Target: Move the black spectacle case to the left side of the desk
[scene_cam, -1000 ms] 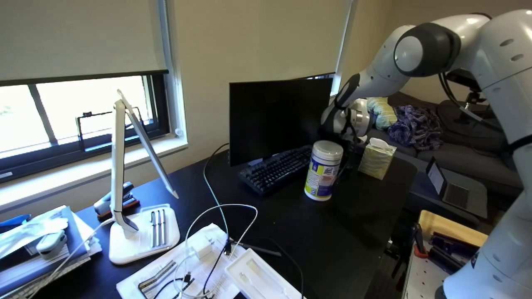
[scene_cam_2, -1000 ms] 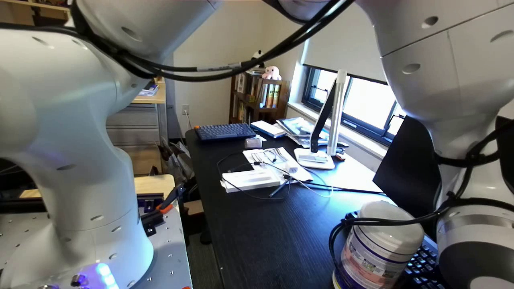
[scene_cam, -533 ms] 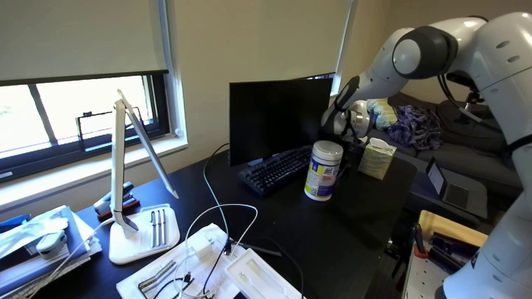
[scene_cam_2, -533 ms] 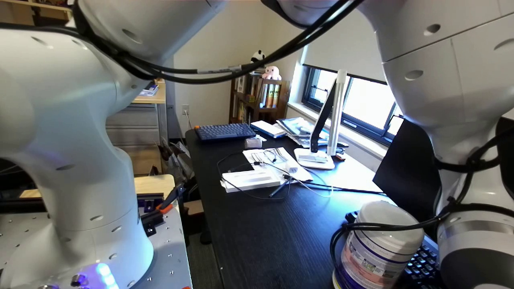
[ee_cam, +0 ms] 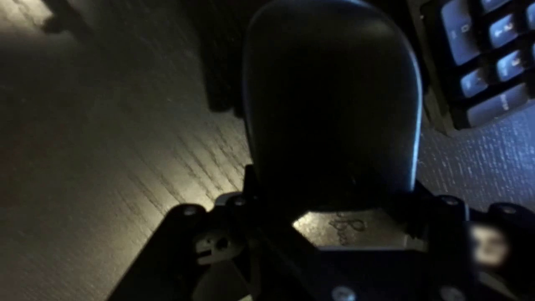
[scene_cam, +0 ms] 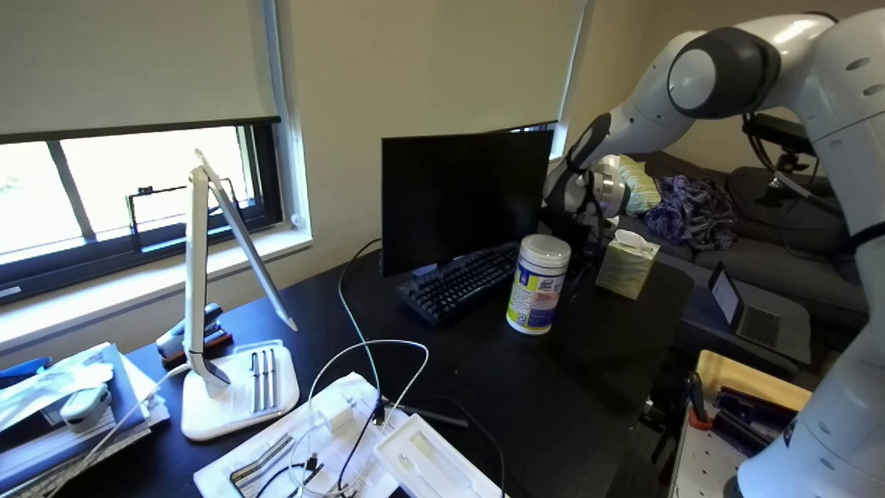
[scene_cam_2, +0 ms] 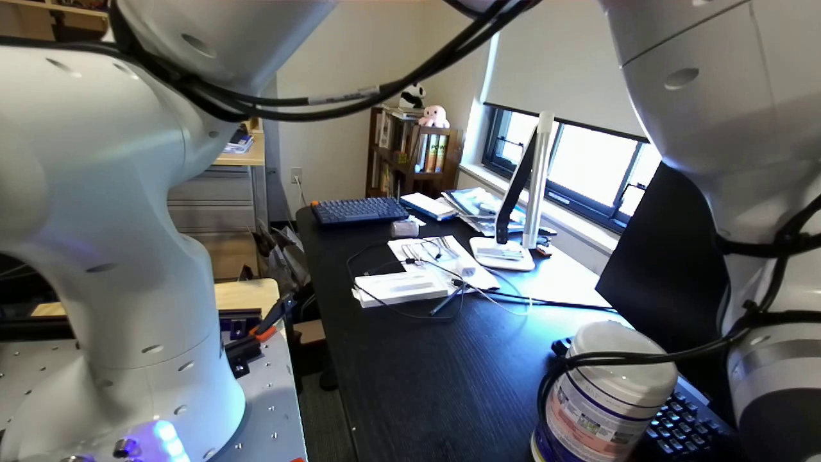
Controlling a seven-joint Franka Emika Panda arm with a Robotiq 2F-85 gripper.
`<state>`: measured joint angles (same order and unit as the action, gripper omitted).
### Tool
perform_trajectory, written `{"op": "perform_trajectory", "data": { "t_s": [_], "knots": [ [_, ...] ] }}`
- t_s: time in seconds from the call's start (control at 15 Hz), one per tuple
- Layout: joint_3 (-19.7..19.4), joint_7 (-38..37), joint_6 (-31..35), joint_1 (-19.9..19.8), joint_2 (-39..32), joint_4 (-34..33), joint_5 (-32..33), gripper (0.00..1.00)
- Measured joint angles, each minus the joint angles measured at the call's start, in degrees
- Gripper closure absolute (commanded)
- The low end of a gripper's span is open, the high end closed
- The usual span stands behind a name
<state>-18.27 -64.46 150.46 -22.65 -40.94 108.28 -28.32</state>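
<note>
The black spectacle case [ee_cam: 330,96], a plain dark oblong with a rounded far end, fills the middle of the wrist view. My gripper [ee_cam: 334,184] has a finger against each long side of it and appears shut on it. A shiny patch with lettering shows between the fingers. Whether the case is clear of the desk is hard to tell. In an exterior view the dark gripper [scene_cam: 579,242] is partly hidden behind the white canister, and I cannot make out the case there. The black desk [scene_cam: 532,401] also shows in an exterior view [scene_cam_2: 410,359].
The white canister [scene_cam: 539,283] stands in front of the gripper. A tissue box [scene_cam: 628,264] stands beside it. The keyboard [scene_cam: 460,280] and monitor [scene_cam: 470,200] are close by. A lamp [scene_cam: 200,277], papers with cables [scene_cam: 332,429] and another keyboard [scene_cam_2: 359,210] lie further along.
The arm is nearly still between the two earlier moments. Now the arm and wrist have shifted a little up and right, away from the monitor, in an exterior view. The canister has not moved.
</note>
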Motion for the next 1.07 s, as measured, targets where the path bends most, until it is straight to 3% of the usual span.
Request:
{"op": "perform_trajectory", "data": {
  "t_s": [0.33,1.07],
  "knots": [
    [0.1,8.7,-1.0,-0.6,9.3,5.8,0.0,0.5],
    [0.8,30.7,-1.4,0.4,38.3,28.2,-1.8,0.5]
  ]
}}
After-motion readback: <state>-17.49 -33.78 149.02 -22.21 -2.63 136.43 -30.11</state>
